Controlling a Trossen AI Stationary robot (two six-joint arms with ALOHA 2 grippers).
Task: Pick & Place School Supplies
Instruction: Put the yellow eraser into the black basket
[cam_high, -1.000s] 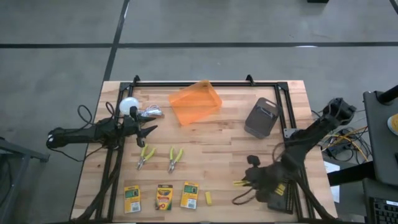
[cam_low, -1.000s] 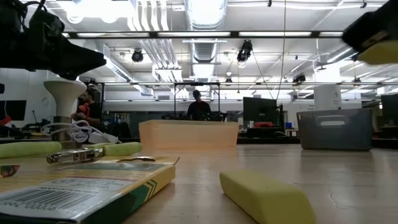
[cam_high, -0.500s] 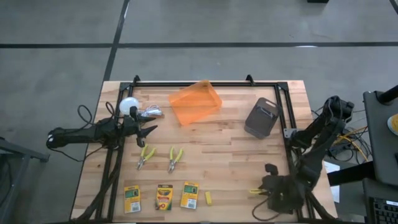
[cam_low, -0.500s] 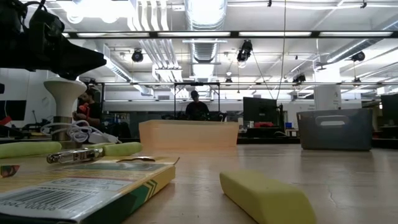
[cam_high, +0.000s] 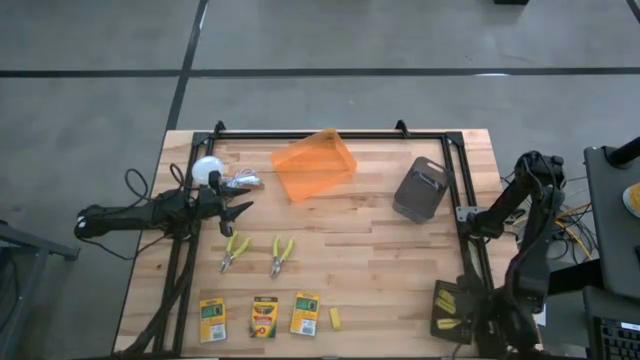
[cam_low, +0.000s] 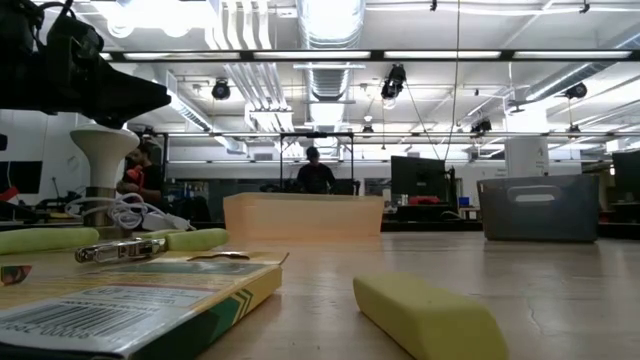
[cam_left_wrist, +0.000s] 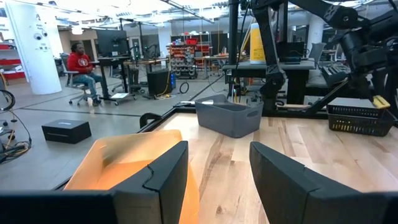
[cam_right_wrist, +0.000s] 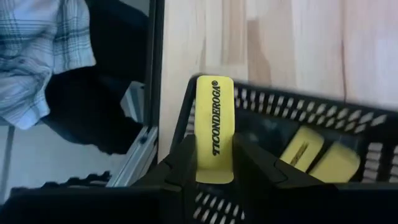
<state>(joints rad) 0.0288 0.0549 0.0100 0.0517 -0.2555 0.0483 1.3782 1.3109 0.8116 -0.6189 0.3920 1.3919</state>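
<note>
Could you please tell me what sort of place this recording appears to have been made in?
Most likely a robotics lab or open workshop. The low view shows a high ceiling with exposed ducts and strip lights. The left wrist view shows desks with monitors, stocked shelving, and a seated person beyond the wooden table.

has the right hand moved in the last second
Yes. The right hand, shut on a yellow block, swung away from the crayon boxes to the black basket at the table's right corner.

Orange bin (cam_high: 315, 165), grey bin (cam_high: 421, 188), white light bulb
</note>
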